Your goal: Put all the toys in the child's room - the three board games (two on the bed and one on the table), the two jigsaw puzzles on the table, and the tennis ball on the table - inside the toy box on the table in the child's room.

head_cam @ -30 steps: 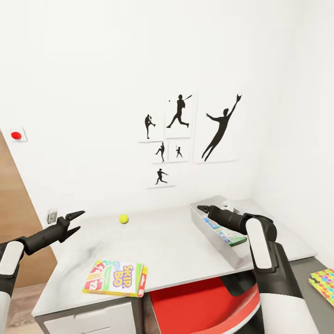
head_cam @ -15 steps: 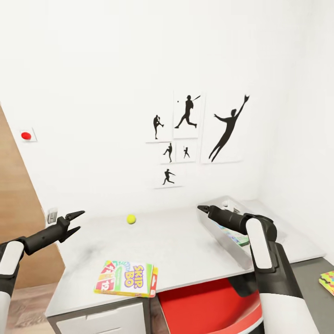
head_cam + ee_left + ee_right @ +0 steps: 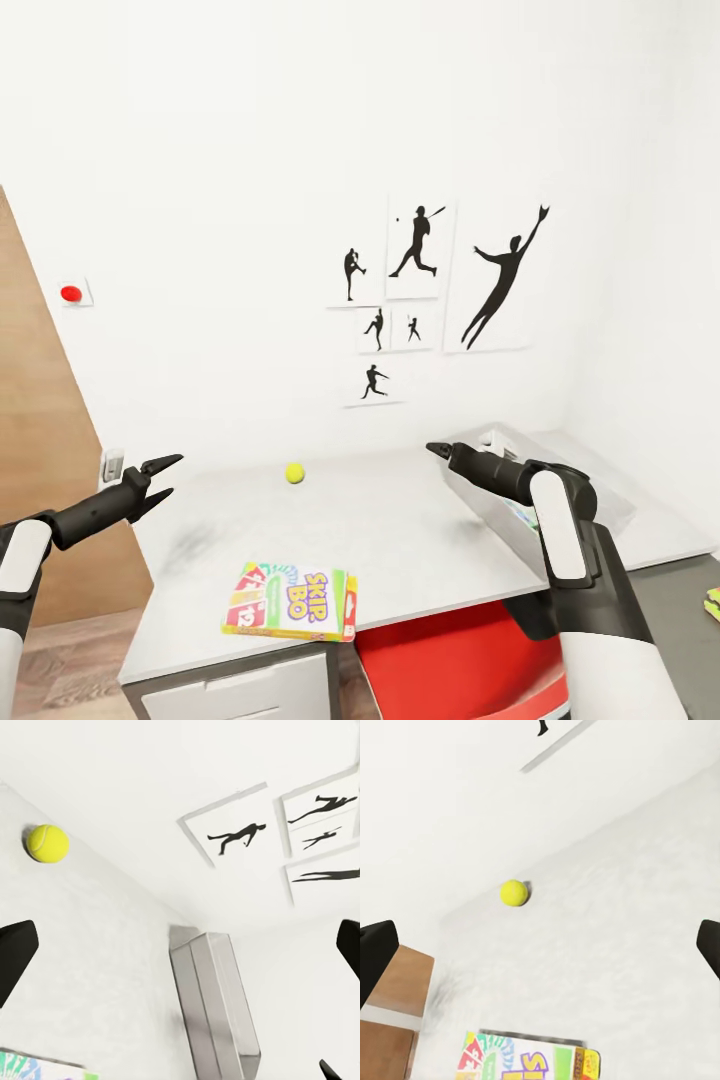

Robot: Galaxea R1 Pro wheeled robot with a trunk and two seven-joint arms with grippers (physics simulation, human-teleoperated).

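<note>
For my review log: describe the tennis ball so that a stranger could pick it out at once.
On the pale grey table against the white wall, look below the black sports-silhouette pictures. The tennis ball sits near the table's back edge, alone: small, round and yellow-green, unlike the flat Skip-Bo box at the front edge.

Tennis ball (image 3: 48, 843) on the table (image 3: 97, 967) — toy box (image 3: 217, 1009) well apart.

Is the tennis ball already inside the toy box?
No, the ball lies on the bare table near the wall, well apart from the toy box.
</note>
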